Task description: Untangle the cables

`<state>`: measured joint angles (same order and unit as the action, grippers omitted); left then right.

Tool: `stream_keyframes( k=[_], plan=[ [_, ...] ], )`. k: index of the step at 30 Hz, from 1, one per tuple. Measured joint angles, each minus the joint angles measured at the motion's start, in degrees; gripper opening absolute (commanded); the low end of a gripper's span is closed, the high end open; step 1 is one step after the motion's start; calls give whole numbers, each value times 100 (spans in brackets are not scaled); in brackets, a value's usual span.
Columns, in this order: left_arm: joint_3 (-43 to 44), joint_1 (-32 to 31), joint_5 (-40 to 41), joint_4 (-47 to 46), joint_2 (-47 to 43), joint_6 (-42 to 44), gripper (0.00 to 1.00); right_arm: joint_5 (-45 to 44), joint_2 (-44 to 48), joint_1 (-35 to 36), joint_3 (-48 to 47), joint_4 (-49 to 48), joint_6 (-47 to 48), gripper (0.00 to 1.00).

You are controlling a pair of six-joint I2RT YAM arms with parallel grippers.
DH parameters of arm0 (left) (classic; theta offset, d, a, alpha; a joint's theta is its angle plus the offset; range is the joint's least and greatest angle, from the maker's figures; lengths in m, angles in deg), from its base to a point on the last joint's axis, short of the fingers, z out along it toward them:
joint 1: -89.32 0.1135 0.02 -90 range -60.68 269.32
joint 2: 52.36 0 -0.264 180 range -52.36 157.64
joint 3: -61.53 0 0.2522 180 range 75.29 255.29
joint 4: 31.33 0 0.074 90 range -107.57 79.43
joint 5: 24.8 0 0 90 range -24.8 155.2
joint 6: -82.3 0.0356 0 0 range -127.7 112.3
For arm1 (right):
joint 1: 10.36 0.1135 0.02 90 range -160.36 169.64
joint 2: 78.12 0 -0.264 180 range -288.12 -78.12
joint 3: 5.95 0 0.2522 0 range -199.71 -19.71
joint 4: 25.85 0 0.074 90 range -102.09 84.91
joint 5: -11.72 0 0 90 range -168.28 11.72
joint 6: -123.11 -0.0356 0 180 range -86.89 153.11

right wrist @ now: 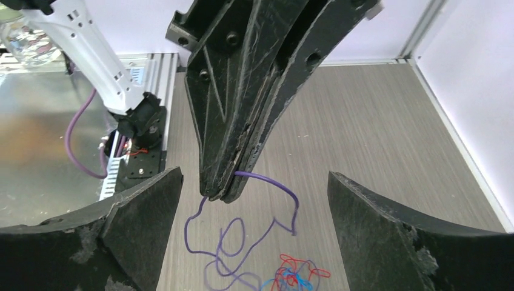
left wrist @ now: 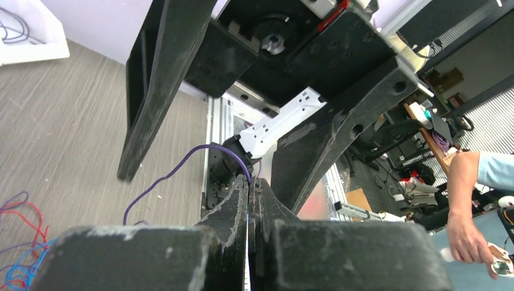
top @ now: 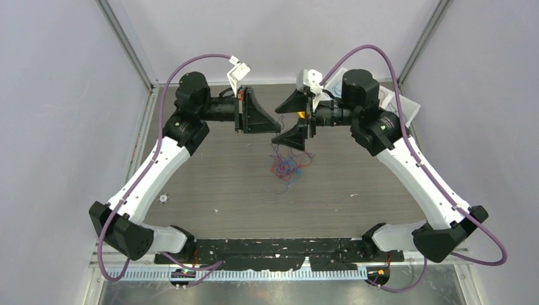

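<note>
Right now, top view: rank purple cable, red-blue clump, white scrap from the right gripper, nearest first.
1. purple cable: pinched by the left gripper, inside the open right gripper.
2. red-blue clump: on the table, just toward the bases.
3. white scrap: far left, near side.

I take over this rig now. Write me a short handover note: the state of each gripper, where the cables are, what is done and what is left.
Left gripper: shut, pinching the purple cable at its tips, raised above the table.
Right gripper: wide open, holding nothing, one finger on each side of the left gripper's tips.
Cables: the purple cable hangs in loops down to the table; its lowest loops seem to run into the red and blue cables, a small clump on the table.
Done: one purple strand partly lifted out.
Left: free it fully, then separate red from blue.
</note>
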<state>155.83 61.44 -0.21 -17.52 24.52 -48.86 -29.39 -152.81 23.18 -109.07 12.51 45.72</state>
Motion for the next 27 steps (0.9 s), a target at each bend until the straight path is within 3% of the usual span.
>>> stream_keyframes(
  k=[2, 4, 8, 10, 11, 12, 14, 17, 19, 20, 27],
  plan=[
    [4, -24, -48, -122, 0, -79, 0, 120, 22, 44, 105, -33, 15, 99],
    [7, -42, -83, -280, 0, -186, 0, 162, 46, 90, 238, -44, 31, 89],
    [7, -50, -120, -608, 0, -402, 0, 131, 42, 166, 452, -72, -11, 56],
    [7, -52, -133, -717, 0, -492, 0, 85, 44, 168, 494, -109, -72, 24],
    [7, -52, -136, -739, 0, -501, 0, 52, 46, 168, 505, -144, -76, 15],
    [7, -52, -131, -752, 0, -498, 0, 20, 55, 168, 520, -173, -96, 8],
    [7, -50, -129, -750, 0, -479, 1, -63, 94, 166, 566, -210, -114, 6],
    [4, -35, -125, -743, -2, -378, 58, -168, 216, 118, 651, -219, -140, 5],
    [4, 24, -96, -651, -24, -247, 87, -192, 308, -33, 671, -177, -146, 5],
    [7, 59, -37, -540, -52, -114, 97, -177, 348, -197, 671, -136, -153, 5],
    [-94, 466, 1224, 822, -662, 1488, 100, -101, 546, -2260, 680, 363, -107, 5]
  ],
)
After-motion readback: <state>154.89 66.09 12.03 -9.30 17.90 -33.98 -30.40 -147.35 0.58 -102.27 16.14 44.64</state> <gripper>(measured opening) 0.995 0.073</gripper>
